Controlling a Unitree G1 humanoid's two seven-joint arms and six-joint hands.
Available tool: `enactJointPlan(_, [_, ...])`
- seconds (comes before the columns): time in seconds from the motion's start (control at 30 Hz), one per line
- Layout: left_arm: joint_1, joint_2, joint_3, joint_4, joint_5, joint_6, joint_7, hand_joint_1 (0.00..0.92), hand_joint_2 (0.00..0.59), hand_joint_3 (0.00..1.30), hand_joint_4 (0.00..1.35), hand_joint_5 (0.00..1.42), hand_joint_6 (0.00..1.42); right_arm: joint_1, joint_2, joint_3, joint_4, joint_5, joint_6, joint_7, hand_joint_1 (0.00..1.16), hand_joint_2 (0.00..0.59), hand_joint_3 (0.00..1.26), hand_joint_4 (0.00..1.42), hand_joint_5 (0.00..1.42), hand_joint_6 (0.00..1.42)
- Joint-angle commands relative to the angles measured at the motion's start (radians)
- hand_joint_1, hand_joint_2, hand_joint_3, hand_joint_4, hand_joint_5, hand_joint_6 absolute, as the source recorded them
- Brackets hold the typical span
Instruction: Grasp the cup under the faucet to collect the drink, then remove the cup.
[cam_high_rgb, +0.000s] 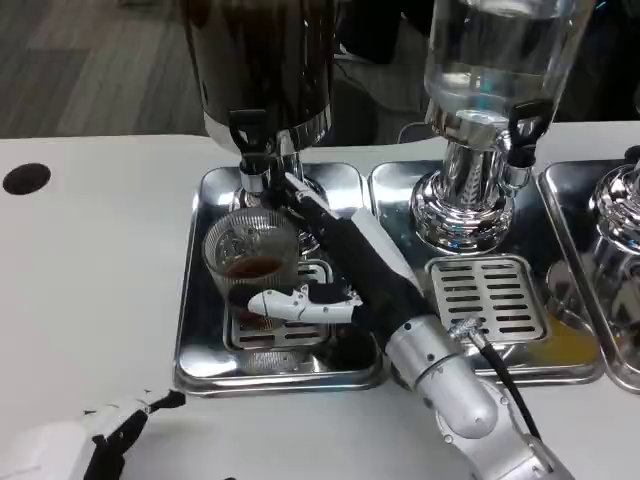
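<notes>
Fingers (290, 302) of the right hand (335, 265) are spread open at the ribbed glass cup (250, 258) under the faucet (252, 170) of the dark drink dispenser (262, 70). Brown liquid sits low in the cup, which stands on the drip tray (200, 300). On the white bench (90, 270), the left hand (100, 440) rests with fingers spread, holding nothing. Three dispensers stand in a row on steel trays. Grey floor lies beyond the bench.

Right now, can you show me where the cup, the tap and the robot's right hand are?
cup (250, 245): head view, on its ribbed glass wall.
tap (248, 132): head view, on its black lever.
right hand (335, 262): head view, on the hand's middle beside the cup.
</notes>
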Motion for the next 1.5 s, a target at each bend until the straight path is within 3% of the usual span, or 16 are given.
enactJointPlan(0.03, [0.01,0.008,0.007,-0.007,-0.013,0.001,-0.013,0.039,0.084,0.29,0.22,0.28,0.21,0.006,0.008,0.003,0.019,0.003,-0.02,0.001,0.78,0.091,0.07,0.11,0.17,0.06])
enactJointPlan(0.93, [0.031,0.035,0.027,-0.011,-0.034,-0.001,-0.022,0.039,0.084,0.29,0.22,0.28,0.23,-0.018,0.04,0.013,0.116,-0.017,-0.042,-0.057,0.78,0.093,0.11,0.16,0.22,0.11])
enactJointPlan(1.5, [0.041,0.036,0.048,-0.017,-0.043,-0.012,-0.029,0.039,0.084,0.3,0.23,0.28,0.24,-0.019,0.052,0.014,0.142,-0.039,-0.045,-0.12,0.81,0.103,0.27,0.3,0.34,0.21])
